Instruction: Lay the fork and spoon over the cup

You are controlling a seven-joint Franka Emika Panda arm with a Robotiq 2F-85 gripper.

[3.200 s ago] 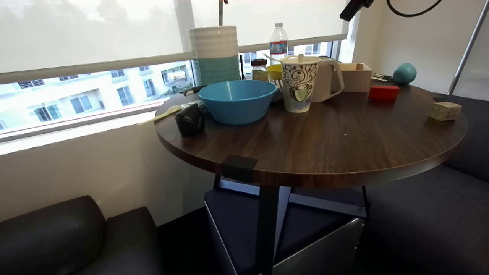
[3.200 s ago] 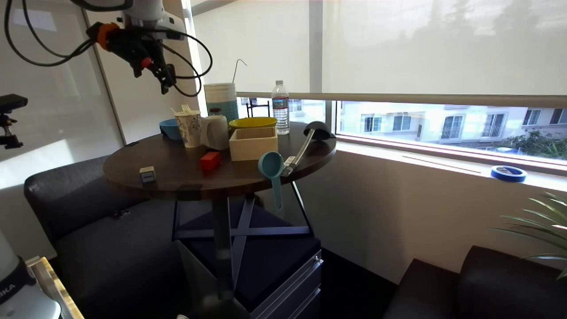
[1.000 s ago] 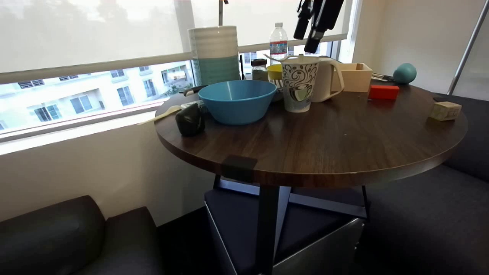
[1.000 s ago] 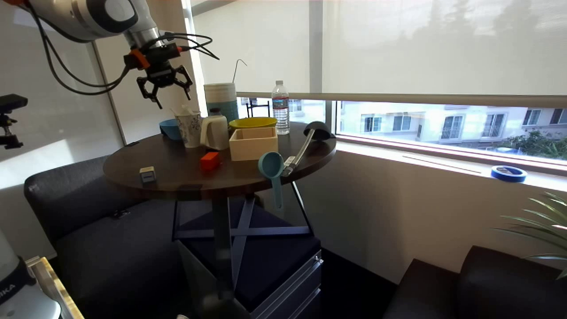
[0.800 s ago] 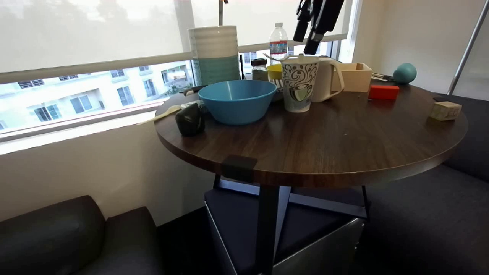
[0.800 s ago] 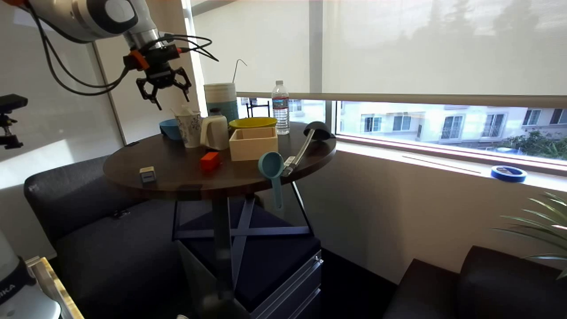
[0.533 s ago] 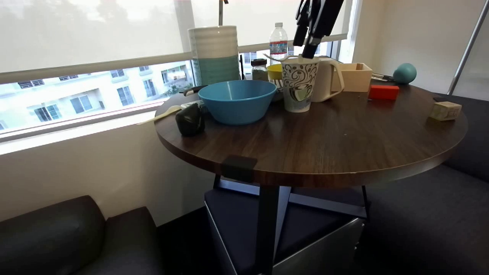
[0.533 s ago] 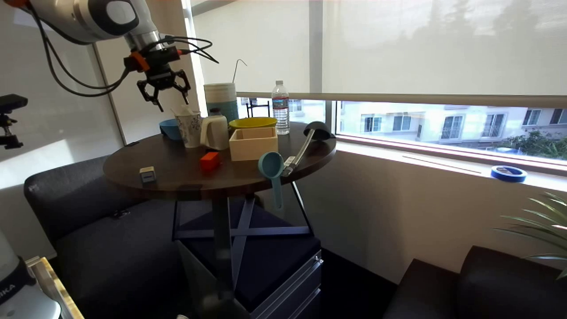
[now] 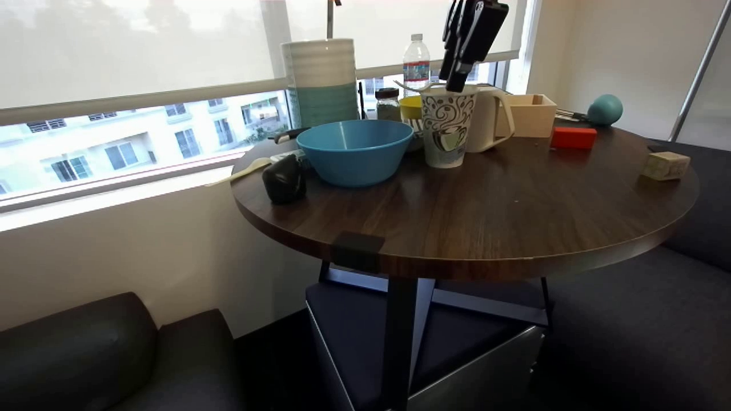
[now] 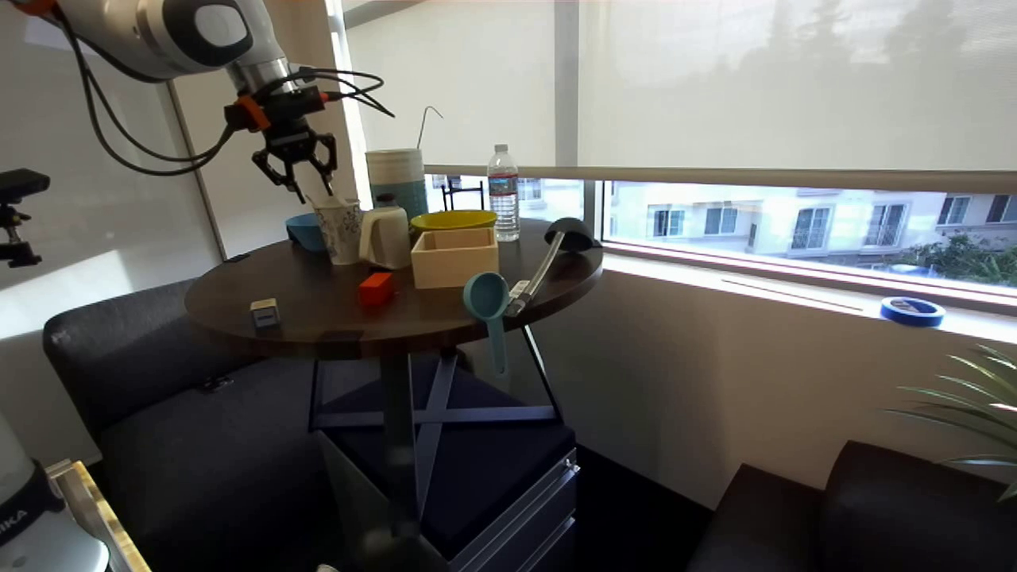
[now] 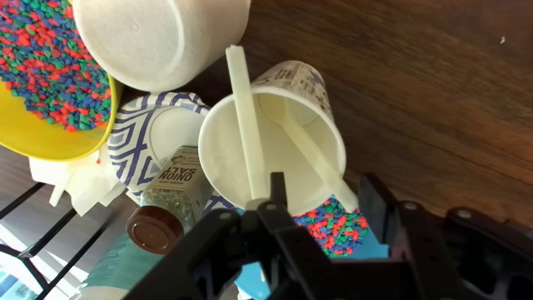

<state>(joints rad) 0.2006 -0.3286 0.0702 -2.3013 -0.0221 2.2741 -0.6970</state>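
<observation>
The cup (image 9: 448,131) stands upright on the table (image 9: 548,217), between the blue bowl (image 9: 354,160) and the mug (image 9: 484,125). The fork (image 11: 246,121) lies across the cup's rim, one end masked by the claw (image 11: 324,184) in the wrist view. The spoon (image 11: 311,151) leans with its head inside, handle over the rim. The claw's jaws stand partway apart above the cup, gripping nothing; the spoon's handle end shows between them.

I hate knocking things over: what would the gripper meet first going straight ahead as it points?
Probably the pale utensil whose head is down in the cup, lined up with the open gripper; depth is unclear.
</observation>
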